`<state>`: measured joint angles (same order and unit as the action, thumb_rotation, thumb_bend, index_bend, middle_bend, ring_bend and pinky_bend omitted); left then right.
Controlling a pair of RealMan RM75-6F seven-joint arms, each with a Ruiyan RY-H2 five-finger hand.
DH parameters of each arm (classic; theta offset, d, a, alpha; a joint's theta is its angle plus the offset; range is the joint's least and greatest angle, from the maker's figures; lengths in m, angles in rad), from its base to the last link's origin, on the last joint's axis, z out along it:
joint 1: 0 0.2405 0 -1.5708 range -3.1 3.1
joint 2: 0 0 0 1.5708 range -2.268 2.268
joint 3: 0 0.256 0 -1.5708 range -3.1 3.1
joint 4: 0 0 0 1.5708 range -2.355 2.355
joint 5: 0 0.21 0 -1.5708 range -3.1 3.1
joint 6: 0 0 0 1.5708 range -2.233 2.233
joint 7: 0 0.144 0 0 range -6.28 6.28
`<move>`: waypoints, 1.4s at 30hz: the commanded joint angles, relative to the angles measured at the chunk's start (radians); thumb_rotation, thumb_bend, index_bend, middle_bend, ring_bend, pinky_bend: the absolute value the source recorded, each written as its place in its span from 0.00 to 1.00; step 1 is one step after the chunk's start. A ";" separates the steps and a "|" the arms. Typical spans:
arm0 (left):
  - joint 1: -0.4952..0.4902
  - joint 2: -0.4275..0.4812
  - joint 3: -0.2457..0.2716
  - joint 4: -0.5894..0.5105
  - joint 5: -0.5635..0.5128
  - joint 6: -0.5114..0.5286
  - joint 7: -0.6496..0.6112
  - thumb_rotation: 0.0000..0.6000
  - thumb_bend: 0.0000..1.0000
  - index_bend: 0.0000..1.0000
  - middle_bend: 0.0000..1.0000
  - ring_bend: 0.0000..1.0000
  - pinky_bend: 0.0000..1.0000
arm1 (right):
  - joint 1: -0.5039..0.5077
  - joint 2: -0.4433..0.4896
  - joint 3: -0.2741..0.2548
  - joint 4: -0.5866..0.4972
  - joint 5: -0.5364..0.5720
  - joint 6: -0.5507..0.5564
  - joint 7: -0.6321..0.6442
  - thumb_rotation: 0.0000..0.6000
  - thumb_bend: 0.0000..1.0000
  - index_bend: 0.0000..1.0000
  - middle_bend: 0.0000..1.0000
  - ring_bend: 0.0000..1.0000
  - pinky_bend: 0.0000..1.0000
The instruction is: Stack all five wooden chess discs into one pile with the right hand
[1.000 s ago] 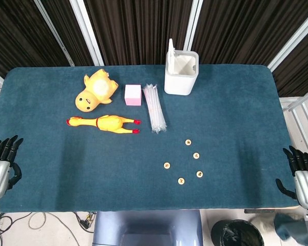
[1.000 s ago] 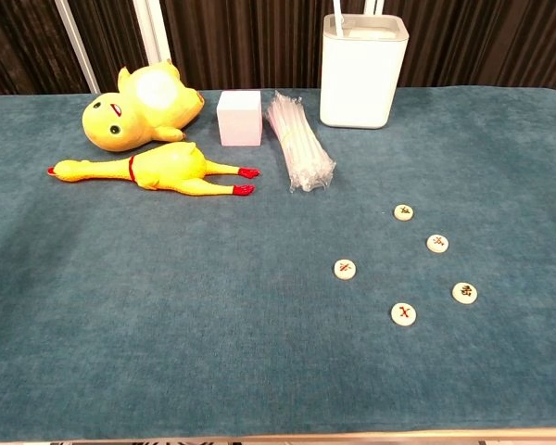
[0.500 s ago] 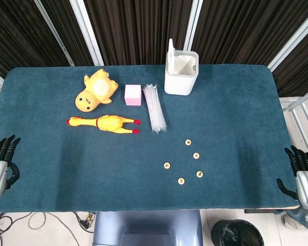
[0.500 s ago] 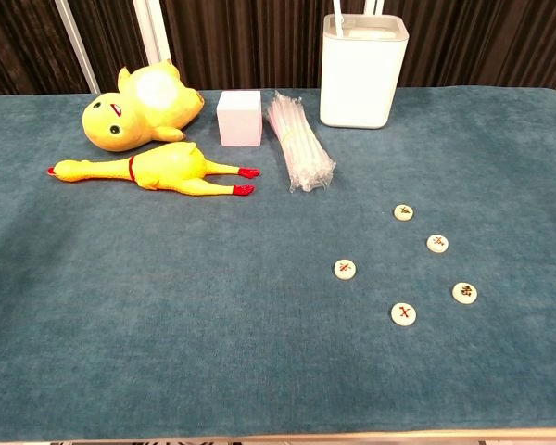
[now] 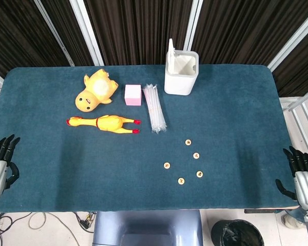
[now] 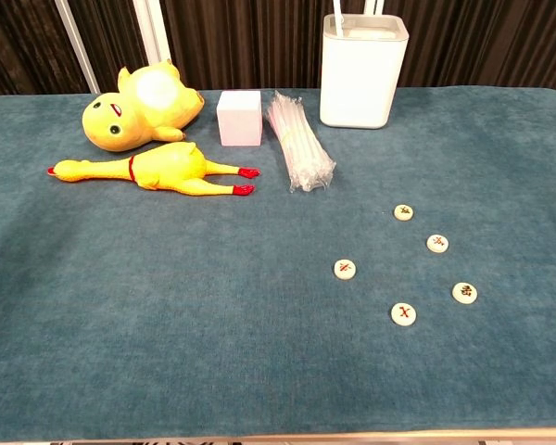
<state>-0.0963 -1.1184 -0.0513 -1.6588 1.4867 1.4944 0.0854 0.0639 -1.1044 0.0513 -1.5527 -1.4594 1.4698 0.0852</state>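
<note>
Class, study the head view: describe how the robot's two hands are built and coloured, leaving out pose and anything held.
Both hands show only at the table's lower corners in the head view. The left hand has black, segmented fingers joined to a light grey, boxy palm housing. The right hand matches it: black jointed fingers on a pale grey body. No markings can be made out on either. The chest view shows neither hand.

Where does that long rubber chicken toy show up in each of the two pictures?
Head view: the rubber chicken lies left of centre, below the plush duck.
Chest view: the rubber chicken lies upper left, again just in front of the plush duck.
Shared landmark: the pink cube, straight above its red feet.
</note>
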 commanded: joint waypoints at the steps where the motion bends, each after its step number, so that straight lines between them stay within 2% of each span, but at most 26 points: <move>1: 0.002 0.000 0.001 -0.001 0.003 0.004 0.002 1.00 0.82 0.07 0.00 0.00 0.06 | 0.012 0.005 0.002 -0.009 -0.005 -0.017 0.009 1.00 0.38 0.01 0.00 0.00 0.06; 6: 0.001 -0.001 0.001 -0.002 0.004 0.004 0.006 1.00 0.82 0.07 0.00 0.00 0.06 | 0.085 0.081 0.014 -0.073 -0.014 -0.128 -0.027 1.00 0.38 0.01 0.00 0.00 0.06; 11: 0.001 -0.002 -0.001 0.000 -0.001 0.002 0.005 1.00 0.82 0.07 0.00 0.00 0.06 | 0.223 0.166 0.069 -0.157 0.038 -0.329 -0.037 1.00 0.38 0.01 0.00 0.00 0.06; 14: 0.001 0.000 -0.004 0.000 -0.007 0.000 0.000 1.00 0.82 0.07 0.00 0.00 0.06 | 0.302 0.162 0.114 -0.174 0.088 -0.414 -0.078 1.00 0.38 0.04 0.00 0.00 0.06; 21: -0.003 0.002 -0.007 0.007 -0.017 -0.012 -0.013 1.00 0.82 0.07 0.00 0.00 0.06 | 0.468 0.056 0.197 -0.177 0.278 -0.552 -0.232 1.00 0.38 0.11 0.00 0.00 0.06; 25: -0.006 0.002 -0.008 0.010 -0.022 -0.020 -0.019 1.00 0.82 0.07 0.00 0.00 0.06 | 0.544 -0.023 0.217 -0.145 0.388 -0.592 -0.312 1.00 0.38 0.16 0.00 0.00 0.06; 32: -0.011 0.002 -0.008 0.015 -0.028 -0.031 -0.026 1.00 0.82 0.07 0.00 0.00 0.06 | 0.657 -0.170 0.208 -0.051 0.538 -0.640 -0.433 1.00 0.38 0.24 0.00 0.00 0.06; 42: -0.014 0.000 -0.012 0.021 -0.038 -0.038 -0.029 1.00 0.82 0.07 0.00 0.00 0.06 | 0.738 -0.319 0.167 0.090 0.646 -0.655 -0.516 1.00 0.38 0.29 0.00 0.00 0.06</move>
<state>-0.1101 -1.1181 -0.0632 -1.6381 1.4489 1.4565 0.0564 0.7895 -1.4040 0.2286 -1.4833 -0.8256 0.8213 -0.4212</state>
